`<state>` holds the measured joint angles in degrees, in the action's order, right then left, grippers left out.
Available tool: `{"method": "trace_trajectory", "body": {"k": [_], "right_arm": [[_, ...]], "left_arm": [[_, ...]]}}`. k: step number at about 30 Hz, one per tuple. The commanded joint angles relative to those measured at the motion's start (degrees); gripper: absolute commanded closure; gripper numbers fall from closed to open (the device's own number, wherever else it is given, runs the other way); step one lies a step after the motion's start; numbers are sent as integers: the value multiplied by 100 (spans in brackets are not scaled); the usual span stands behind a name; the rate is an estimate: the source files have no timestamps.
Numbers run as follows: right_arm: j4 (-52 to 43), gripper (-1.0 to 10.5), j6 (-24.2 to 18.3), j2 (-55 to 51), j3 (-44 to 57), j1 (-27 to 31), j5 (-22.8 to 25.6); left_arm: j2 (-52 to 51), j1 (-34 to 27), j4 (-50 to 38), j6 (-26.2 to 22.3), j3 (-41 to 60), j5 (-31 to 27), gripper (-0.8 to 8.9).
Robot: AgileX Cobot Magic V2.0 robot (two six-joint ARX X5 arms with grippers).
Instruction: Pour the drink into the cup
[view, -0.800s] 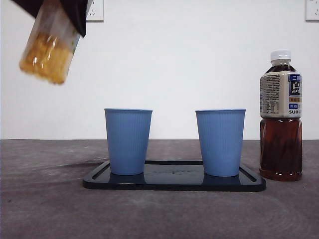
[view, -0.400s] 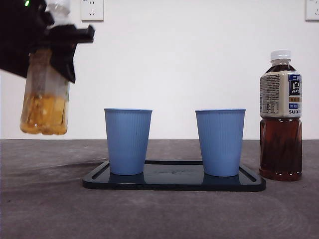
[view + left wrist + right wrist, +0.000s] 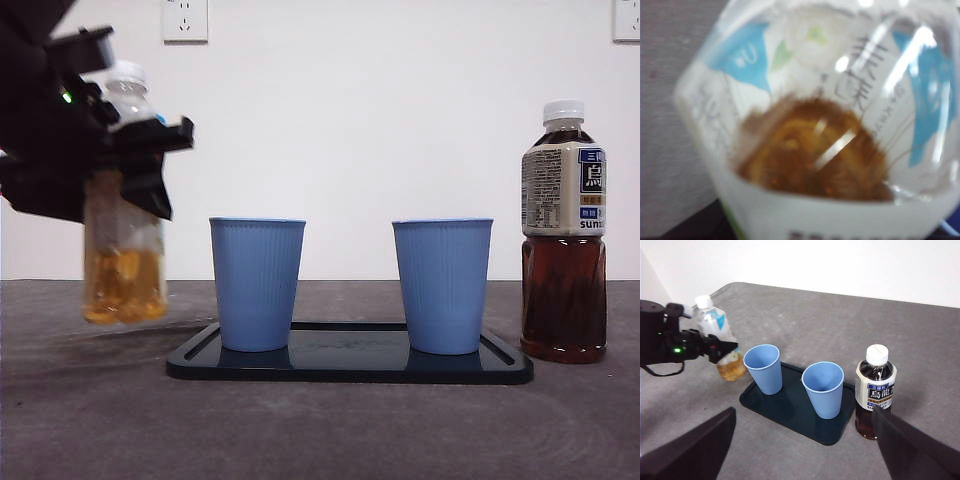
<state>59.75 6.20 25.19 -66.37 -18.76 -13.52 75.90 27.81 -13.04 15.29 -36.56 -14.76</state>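
Bottle [image 3: 124,250] of pale amber drink hangs upright in the left gripper [image 3: 120,165], clear of the desk [image 3: 320,430] and just beside the left-hand cup [image 3: 257,284]. The gripper is clamped on the bottle's upper body, below the white cap [image 3: 124,72], which appears to be on; in the left wrist view the bottle fills the picture and the liquid sits low in it. The grip high on the body leaves the base free and would allow a tilt toward the cups. Two blue cups stand upright and apart on a dark tray [image 3: 350,362], the second cup [image 3: 442,285] nearer a dark tea bottle [image 3: 563,232], which stands capped on the desk just beside the tray's end. The tray presumably serves to catch spills. From the front view, level with the rims, the contents of the cups cannot be seen; the right wrist view shows no obvious liquid in them. The right gripper [image 3: 800,450] waits high above the desk, its jaws wide apart and holding nothing. Judgement: pouring cannot proceed through a closed cap.
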Motion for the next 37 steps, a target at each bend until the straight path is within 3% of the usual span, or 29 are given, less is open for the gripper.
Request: {"method": "trace_trajectory", "body": {"k": [1, 15, 20, 27, 37], "right_arm": [[-59, 512, -20, 15, -94, -35, -17], [-57, 512, 72, 15, -94, -35, -15], [-57, 512, 92, 15, -94, -35, -15], [-57, 512, 92, 15, -94, -35, -11], [-57, 512, 133, 15, -94, -35, -9]], "left_arm": [[282, -13, -461, -153, -74, 9, 660], [656, -11, -669, -262, -74, 37, 651], [651, -9, -671, -260, -74, 37, 469], [599, -9, -662, -260, -76, 37, 343], [-278, 13, -90, -229, -76, 55, 340]]}}
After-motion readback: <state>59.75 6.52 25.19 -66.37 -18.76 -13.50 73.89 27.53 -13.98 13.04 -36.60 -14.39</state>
